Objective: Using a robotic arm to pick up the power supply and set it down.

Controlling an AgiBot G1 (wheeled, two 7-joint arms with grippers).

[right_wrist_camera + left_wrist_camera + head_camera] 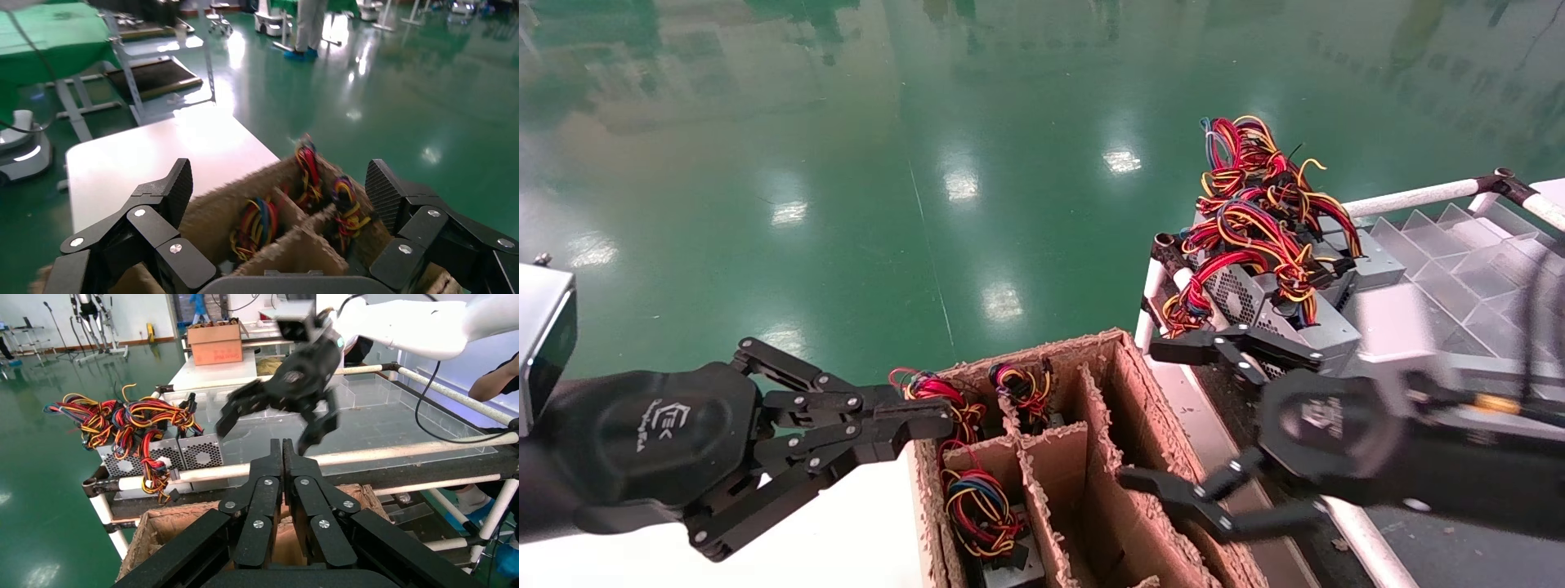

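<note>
Several grey power supplies (1279,304) with red, yellow and blue wire bundles are piled at the near-left corner of a rack; the left wrist view shows their vented faces (183,454). More wire bundles (978,500) stick out of the left compartments of a divided cardboard box (1120,384), also seen in the right wrist view (254,223). My right gripper (1148,414) hangs open and empty over the box's right side, just in front of the pile; its fingers frame the box (280,184). My left gripper (937,415) is shut with nothing in it, at the box's left edge (281,446).
The rack has white tube rails (1410,196) and a clear partitioned tray (1459,261). A white table (846,539) lies left of the box. Green floor lies beyond. A person's arm (492,383) shows at the rack's far side.
</note>
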